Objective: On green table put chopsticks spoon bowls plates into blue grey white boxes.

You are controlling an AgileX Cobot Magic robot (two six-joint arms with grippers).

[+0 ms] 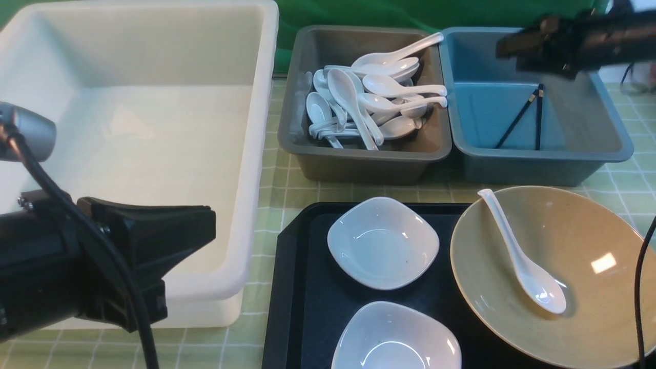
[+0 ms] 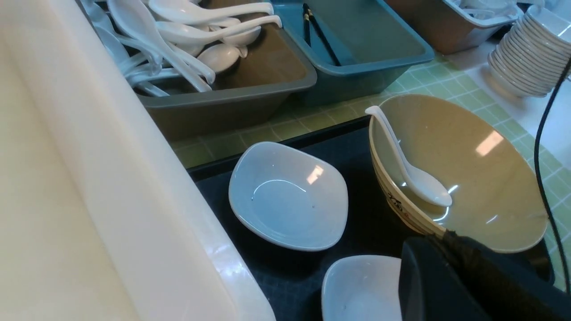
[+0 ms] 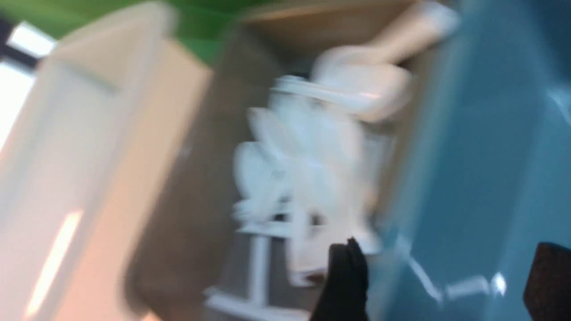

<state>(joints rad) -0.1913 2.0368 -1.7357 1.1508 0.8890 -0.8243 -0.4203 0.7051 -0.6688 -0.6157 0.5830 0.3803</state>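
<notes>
Holds the right black hand [image 1: 533, 60] wide open above the far part of the teal-blue plastic box [image 1: 543, 155], with nothing gripped between the parted fingers. Holds the left black hand [image 1: 205, 224] shut over the near side of the very large white plastic box [image 1: 262, 113], with nothing seen in its grip.

Inside the teal-blue box, two thin black chopsticks with gold-banded ends [image 1: 538, 115], close together at those ends and spread apart toward the others. Right beside it, in the dark grey plastic box [image 1: 366, 155], a loose heap of glossy white ceramic spoons [image 1: 353, 102], some with handles reaching over the rim.

On the black textured tray [image 1: 318, 287], two small glossy white rounded-square plates, the farther plate [image 1: 383, 246] and the nearer plate [image 1: 397, 338], apart from each other. Beside them, also on the tray, a wide shallow tan-olive bowl [image 1: 594, 225]; in it, one white ceramic spoon [image 1: 528, 271], scoop down inside and handle over the rim. Under boxes and tray, the desk with pale green, white-gridded cloth [image 1: 297, 192].
</notes>
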